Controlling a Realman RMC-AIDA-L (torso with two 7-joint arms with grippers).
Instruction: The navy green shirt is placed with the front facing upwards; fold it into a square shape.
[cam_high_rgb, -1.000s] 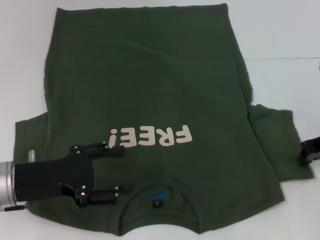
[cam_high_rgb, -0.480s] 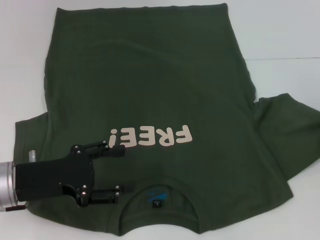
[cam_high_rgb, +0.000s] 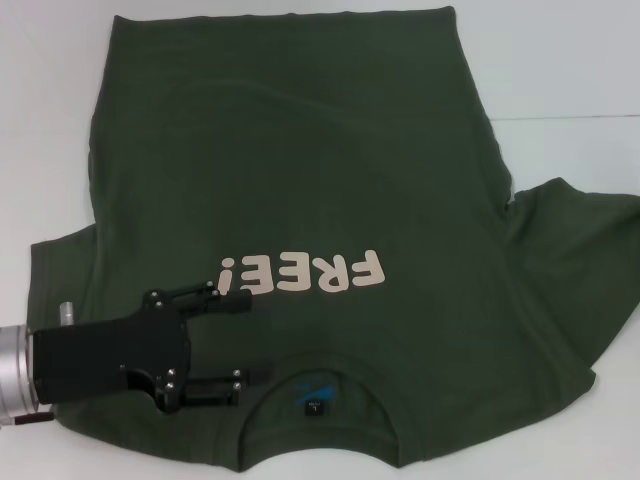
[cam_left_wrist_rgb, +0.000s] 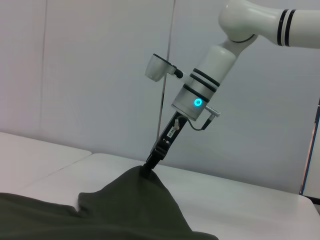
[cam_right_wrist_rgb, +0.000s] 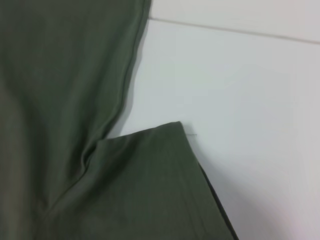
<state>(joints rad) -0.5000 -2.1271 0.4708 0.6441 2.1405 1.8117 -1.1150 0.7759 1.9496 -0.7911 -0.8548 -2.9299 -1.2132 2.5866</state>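
I see one navy green shirt (cam_high_rgb: 300, 180) lying flat on the white tabletop (cam_high_rgb: 560, 60), front side up, with the collar nearest to me and the hem at the far edge. Inside the collar there is one small dark neck label (cam_high_rgb: 315, 401) with a blue mark; its writing I cannot read. On the chest there is one pale print (cam_high_rgb: 300, 273), upside down for me, and it reads "FREE!". My left hand (cam_high_rgb: 245, 340) rests over the shirt just beside the collar, on the left shoulder part, and its two fingers stand apart, released, with no cloth between them. Farther off, my right hand (cam_left_wrist_rgb: 148, 169) is only visible from the left wrist camera: it pinches the edge of the right sleeve (cam_high_rgb: 580, 250) and holds it raised above the tabletop.
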